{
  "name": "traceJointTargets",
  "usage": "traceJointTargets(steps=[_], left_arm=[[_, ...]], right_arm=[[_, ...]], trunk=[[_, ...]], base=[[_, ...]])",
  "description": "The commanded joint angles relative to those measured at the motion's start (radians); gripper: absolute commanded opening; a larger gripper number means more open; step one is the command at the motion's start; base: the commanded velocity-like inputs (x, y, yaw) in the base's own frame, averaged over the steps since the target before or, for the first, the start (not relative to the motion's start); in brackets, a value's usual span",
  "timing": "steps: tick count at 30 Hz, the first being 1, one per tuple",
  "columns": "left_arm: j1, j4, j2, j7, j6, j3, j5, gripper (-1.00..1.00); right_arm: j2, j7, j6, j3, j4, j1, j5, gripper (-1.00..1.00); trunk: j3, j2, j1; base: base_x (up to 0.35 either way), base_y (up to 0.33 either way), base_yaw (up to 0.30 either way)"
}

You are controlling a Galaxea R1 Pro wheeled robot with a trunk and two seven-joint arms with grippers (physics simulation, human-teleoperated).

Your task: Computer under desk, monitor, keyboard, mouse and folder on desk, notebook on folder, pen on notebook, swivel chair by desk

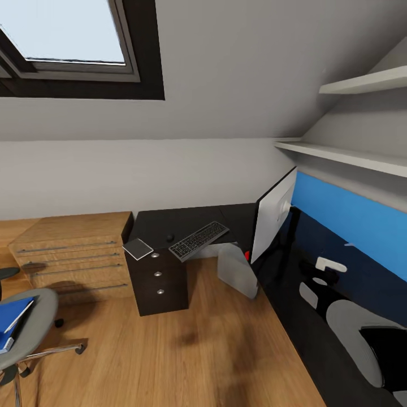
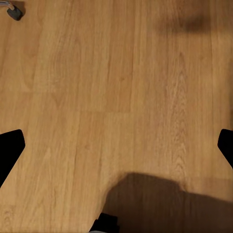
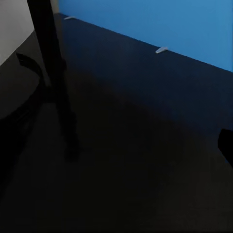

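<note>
Attic bedroom: slim grey keyboard [image 1: 199, 240] overhangs glossy black desk [image 1: 186, 217] edge — repositioning comes next; both grippers' jaws spread, empty.

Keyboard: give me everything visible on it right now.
The slim silver-grey keyboard with dark keys lies flat on the glossy black desk top, angled diagonally. Its near end juts out past the desk's front edge, unsupported. A small black rounded mouse sits close beside it, and the wide flat monitor stands just beyond its far end; contact with either is unclear. Nothing grips it.
</note>
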State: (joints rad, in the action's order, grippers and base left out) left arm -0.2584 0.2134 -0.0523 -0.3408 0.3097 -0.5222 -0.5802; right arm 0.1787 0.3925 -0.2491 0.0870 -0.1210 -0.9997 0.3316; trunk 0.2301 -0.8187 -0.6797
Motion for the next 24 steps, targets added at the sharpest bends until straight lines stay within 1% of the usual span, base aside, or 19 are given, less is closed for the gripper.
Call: traceJointTargets(steps=[1,4,6,7,8,10,11,12,15,24], left_arm=[[-0.001,0.000,0.000,-0.006,0.003,-0.008,-0.007,1.00],[-0.001,0.000,0.001,-0.006,0.003,-0.007,-0.006,1.00],[-0.001,0.000,0.001,-0.004,0.004,-0.009,-0.005,1.00],[-0.001,0.000,0.001,-0.003,0.004,-0.010,-0.003,1.00],[-0.001,0.000,0.000,0.000,0.005,-0.012,0.000,1.00],[-0.001,0.000,0.000,0.001,0.005,-0.012,0.000,1.00],[-0.001,0.000,0.001,0.001,0.005,-0.013,0.001,1.00],[-0.001,0.000,0.001,0.002,0.005,-0.013,0.002,1.00],[-0.001,0.000,0.002,0.002,0.005,-0.014,0.002,1.00],[-0.001,0.000,0.003,0.002,0.005,-0.015,0.002,1.00]], right_arm=[[-0.001,0.002,-0.006,0.009,0.001,0.000,0.011,1.00],[-0.001,0.000,-0.023,0.011,0.003,0.001,0.010,1.00],[0.005,-0.015,-0.049,0.014,0.005,0.004,0.002,1.00],[0.013,-0.049,-0.067,0.014,0.006,0.008,-0.007,1.00],[0.041,-0.176,-0.118,0.015,0.011,0.019,-0.029,1.00],[0.056,-0.228,-0.140,0.015,0.017,0.023,-0.035,1.00],[0.072,-0.263,-0.157,0.014,0.027,0.025,-0.038,1.00],[0.098,-0.306,-0.178,0.014,0.046,0.029,-0.041,1.00],[0.106,-0.320,-0.186,0.014,0.052,0.030,-0.044,1.00],[0.109,-0.327,-0.188,0.014,0.056,0.030,-0.046,1.00]], trunk=[[0.001,-0.001,0.000],[0.001,-0.001,0.000],[0.001,-0.001,0.000],[0.001,-0.001,0.000],[0.001,-0.001,0.000],[0.001,-0.001,0.000],[0.001,-0.001,0.000],[0.001,-0.001,0.000],[0.001,-0.001,0.000],[0.001,-0.001,0.000]], base=[[0.000,0.000,0.000],[0.000,0.000,0.000],[0.000,0.000,0.000],[0.000,0.000,0.000],[0.000,0.000,0.000],[0.000,0.000,0.000],[0.000,0.000,0.000],[0.000,0.000,0.000],[0.000,0.000,0.000],[0.000,0.000,0.000]])
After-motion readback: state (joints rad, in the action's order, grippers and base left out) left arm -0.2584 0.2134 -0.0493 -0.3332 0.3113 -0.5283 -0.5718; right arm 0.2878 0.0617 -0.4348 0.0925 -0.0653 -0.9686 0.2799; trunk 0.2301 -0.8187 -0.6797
